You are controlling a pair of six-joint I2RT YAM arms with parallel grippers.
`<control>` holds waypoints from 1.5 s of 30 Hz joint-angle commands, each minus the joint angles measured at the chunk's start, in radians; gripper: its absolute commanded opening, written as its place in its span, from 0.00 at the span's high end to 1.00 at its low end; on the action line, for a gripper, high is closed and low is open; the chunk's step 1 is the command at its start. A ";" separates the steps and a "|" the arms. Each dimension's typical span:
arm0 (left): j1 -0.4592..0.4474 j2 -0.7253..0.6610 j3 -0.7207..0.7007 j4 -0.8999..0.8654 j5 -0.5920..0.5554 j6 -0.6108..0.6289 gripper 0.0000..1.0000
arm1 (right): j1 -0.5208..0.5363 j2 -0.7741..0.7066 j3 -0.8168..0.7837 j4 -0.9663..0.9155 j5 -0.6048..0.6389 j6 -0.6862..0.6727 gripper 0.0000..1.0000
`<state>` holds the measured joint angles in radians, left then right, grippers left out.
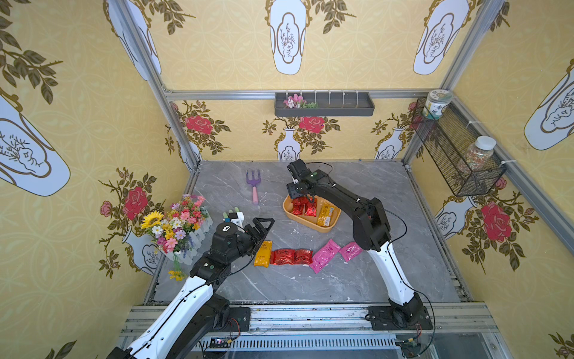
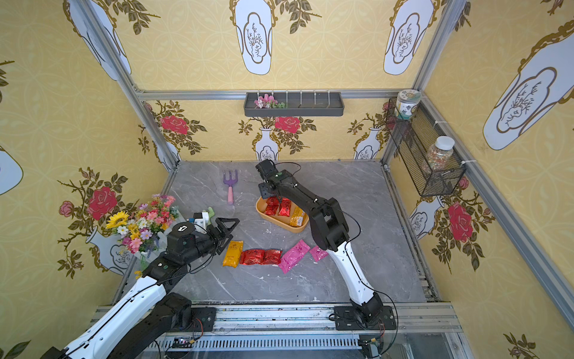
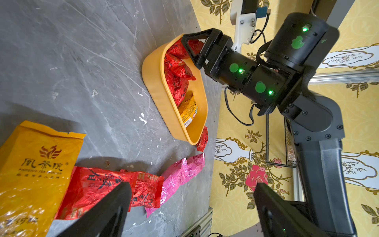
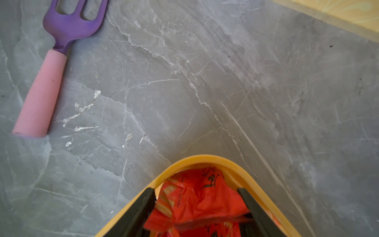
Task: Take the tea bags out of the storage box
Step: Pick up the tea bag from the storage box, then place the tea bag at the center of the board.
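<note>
The orange-yellow storage box [image 1: 323, 230] [image 2: 281, 224] [image 3: 155, 86] [image 4: 205, 159] lies mid-table with red tea bags [image 1: 302, 209] [image 3: 176, 82] and orange-yellow ones [image 1: 325, 214] [image 3: 187, 108] inside. My right gripper [image 1: 299, 199] [image 2: 275, 199] [image 4: 195, 191] reaches down into its far end, jaws apart, one finger on each side of a crumpled red sachet [image 4: 205, 180]. On the table in front lie an orange sachet [image 1: 263, 254], two red ones [image 1: 292, 256] and two pink ones [image 1: 324, 255]. My left gripper [image 1: 265, 231] [image 3: 191, 188] hovers open above the orange one, holding nothing.
A purple fork with a pink handle [image 1: 254, 186] [image 4: 51, 82] lies to the left of the box, toward the back. A flower bouquet [image 1: 177, 223] stands at the table's left edge. A grey wall tray [image 1: 324, 105] hangs at the back, a wire basket [image 1: 456, 155] with jars on the right wall.
</note>
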<state>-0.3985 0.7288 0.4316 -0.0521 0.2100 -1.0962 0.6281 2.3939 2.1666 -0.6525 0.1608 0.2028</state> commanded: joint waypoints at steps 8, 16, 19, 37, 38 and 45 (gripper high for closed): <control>0.002 -0.014 0.004 0.011 0.012 0.010 0.01 | 0.001 -0.027 -0.030 0.044 0.022 0.009 0.42; 0.001 -0.016 0.003 0.011 0.009 0.009 0.01 | 0.002 -0.046 -0.037 0.046 0.025 0.009 0.46; 0.002 -0.010 0.004 0.021 0.010 0.009 0.01 | 0.002 -0.078 -0.055 0.053 0.026 0.008 0.47; -0.014 0.109 0.076 0.118 0.039 0.017 0.03 | 0.019 -0.424 -0.289 0.073 0.025 0.019 0.49; -0.027 0.121 0.079 0.133 0.035 0.014 0.03 | 0.021 -0.452 -0.314 0.078 0.022 0.023 0.50; -0.161 0.232 0.096 0.237 -0.022 -0.008 0.03 | 0.022 -0.687 -0.564 0.122 0.006 0.079 0.51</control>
<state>-0.5331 0.9276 0.5224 0.1040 0.2192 -1.0992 0.6498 1.7710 1.6627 -0.5755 0.1699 0.2420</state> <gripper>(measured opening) 0.968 0.495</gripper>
